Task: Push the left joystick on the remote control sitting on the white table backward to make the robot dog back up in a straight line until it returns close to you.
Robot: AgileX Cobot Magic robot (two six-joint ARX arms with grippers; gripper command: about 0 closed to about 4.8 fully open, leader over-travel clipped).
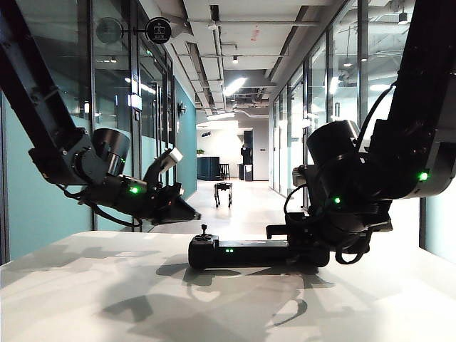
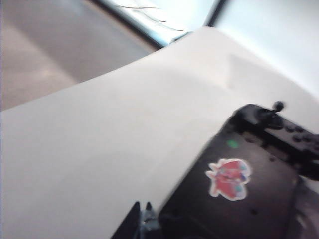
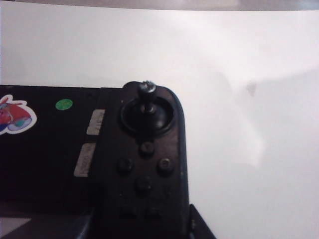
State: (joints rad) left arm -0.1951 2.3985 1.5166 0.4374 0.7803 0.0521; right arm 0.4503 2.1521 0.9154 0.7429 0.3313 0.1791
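Down the glass corridor the robot dog [image 1: 224, 193] is standing far off while, on the white table [image 1: 107, 299], the left gripper [image 1: 187, 214], fully closed, is hovering just upper-left of the left joystick [image 1: 204, 231] on the remote control [image 1: 246, 254], whose far end the right gripper [image 1: 285, 231] is bracing, half-open.

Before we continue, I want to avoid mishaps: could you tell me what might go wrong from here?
The left gripper hovers short of the tiny left joystick; its finger could slip off the cap. The right gripper clamps only one end of the remote control, so a push might pivot it on the white table. A skewed push could veer the robot dog toward the glass walls.
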